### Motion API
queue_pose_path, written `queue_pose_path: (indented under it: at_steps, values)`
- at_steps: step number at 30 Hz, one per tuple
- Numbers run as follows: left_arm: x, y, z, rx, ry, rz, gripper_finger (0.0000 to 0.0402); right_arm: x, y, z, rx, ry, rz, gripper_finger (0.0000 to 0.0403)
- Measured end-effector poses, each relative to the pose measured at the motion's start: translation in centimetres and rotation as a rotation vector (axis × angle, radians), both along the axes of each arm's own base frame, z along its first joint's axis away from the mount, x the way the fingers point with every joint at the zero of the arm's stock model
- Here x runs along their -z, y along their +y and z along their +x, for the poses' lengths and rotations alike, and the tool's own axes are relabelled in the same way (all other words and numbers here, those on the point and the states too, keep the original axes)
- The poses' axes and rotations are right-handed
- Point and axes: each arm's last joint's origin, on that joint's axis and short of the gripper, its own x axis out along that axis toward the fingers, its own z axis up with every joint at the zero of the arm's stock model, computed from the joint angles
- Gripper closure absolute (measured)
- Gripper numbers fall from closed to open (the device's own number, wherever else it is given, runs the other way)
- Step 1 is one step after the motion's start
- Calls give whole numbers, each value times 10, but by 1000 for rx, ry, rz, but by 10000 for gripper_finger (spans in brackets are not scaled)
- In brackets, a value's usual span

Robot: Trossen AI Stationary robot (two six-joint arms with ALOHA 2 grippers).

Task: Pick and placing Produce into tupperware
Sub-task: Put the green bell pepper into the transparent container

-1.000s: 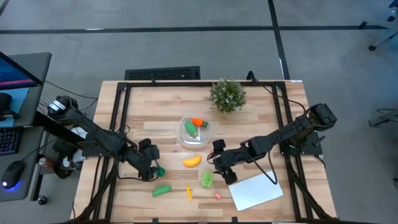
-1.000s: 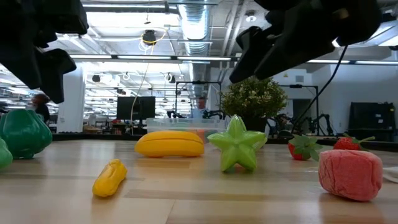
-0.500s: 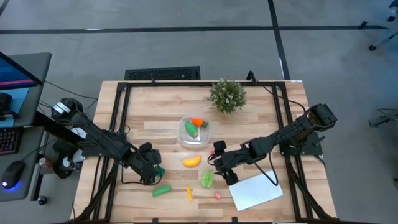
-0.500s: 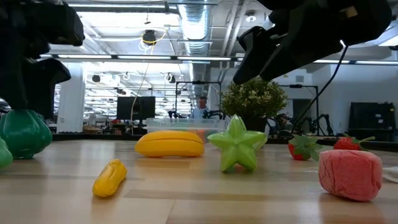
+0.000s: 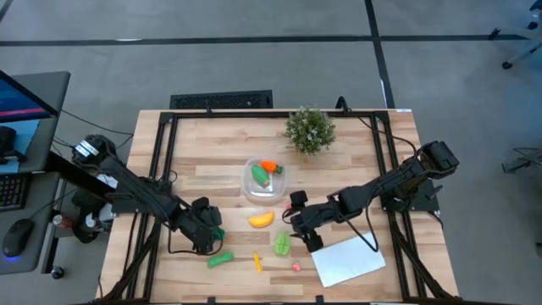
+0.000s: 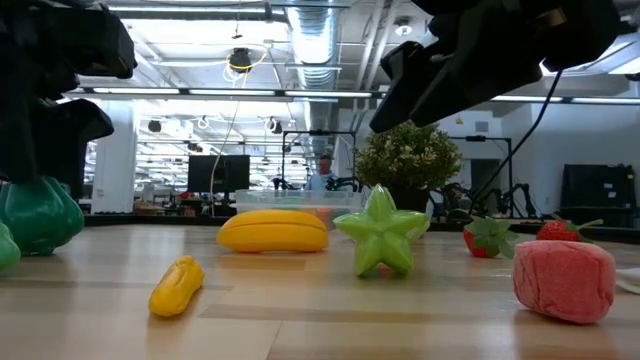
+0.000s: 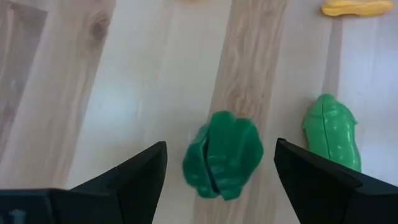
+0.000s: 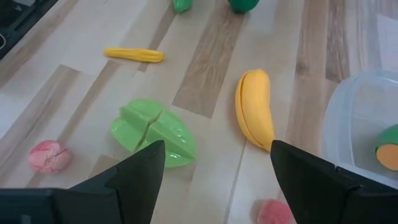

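My left gripper (image 5: 209, 238) hangs open just above a dark green toy pepper (image 7: 222, 154) that rests on the wooden table. Its fingers stand on either side of the pepper with gaps to it. A light green cucumber piece (image 7: 331, 130) lies beside the pepper. My right gripper (image 5: 298, 228) waits open above the table between the yellow banana (image 8: 255, 109) and the green starfruit (image 8: 153, 132). The clear tupperware (image 5: 263, 180) stands mid-table and holds an orange carrot (image 5: 269, 166) and a green piece (image 5: 259, 175).
A small yellow piece (image 5: 257, 263) and a pink berry (image 5: 297, 266) lie near the front edge. Red berries (image 6: 490, 238) lie farther back. A white sheet (image 5: 349, 261) lies at the front right, and a potted plant (image 5: 310, 129) stands at the back.
My left gripper has come down and toward the table's near edge, closing in over the green pepper with its fingers still open. The produce has stayed where it was.
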Motion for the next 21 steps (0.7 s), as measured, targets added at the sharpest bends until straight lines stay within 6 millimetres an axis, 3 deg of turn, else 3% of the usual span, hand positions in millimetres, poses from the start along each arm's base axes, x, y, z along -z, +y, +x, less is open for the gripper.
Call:
queue_pose_path:
  at_steps: [10, 21]
  values:
    - [25, -7, 8, 28, 80, 19, 117, 0, 0, 0, -1, -4, 1, 116]
    - [26, -8, 9, 40, 75, 28, 121, -1, 0, 1, -7, -12, -2, 116]
